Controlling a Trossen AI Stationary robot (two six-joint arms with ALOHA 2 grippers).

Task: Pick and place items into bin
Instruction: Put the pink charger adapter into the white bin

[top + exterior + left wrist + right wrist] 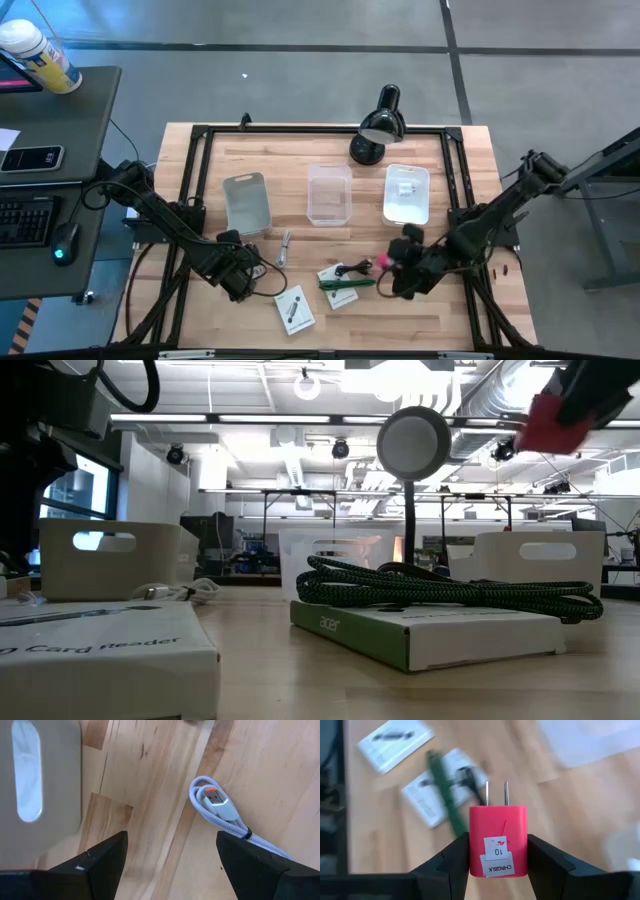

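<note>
Looking down from the high view: the left gripper (243,279) is hanging over the near-left part of the wooden table (470,185), just left of a coiled white cable (284,249). The right gripper (392,268) is sitting near-right, holding a pink piece (383,264) beside the black cable (352,269) and the green stick (347,284). Two white cards are lying near centre, one (294,309) nearer than the other (338,285). Three bins are standing in a row farther back: a grey bin (247,204) on the left, a clear bin (329,194) in the middle, a white bin (406,193) on the right with a small white block (405,188) inside. A black desk lamp (377,125) is standing at the far edge.

Low view: a green braided cable (440,591) is lying on a boxed card (430,635); the pink piece (560,420) is hanging in the air at upper right, off the table.

Left wrist view: the fingers (107,857) are standing wide apart, gripping nothing, above bare wood; the white cable (222,812) with its orange-tipped plug is lying just beyond them, not touching. The grey bin's wall (50,790) is showing to one side.

Right wrist view: the fingers (457,855) are clamping the pink piece (498,840), a plug adapter with two metal prongs and a white label, lifted above the blurred cards and green stick (442,787).
</note>
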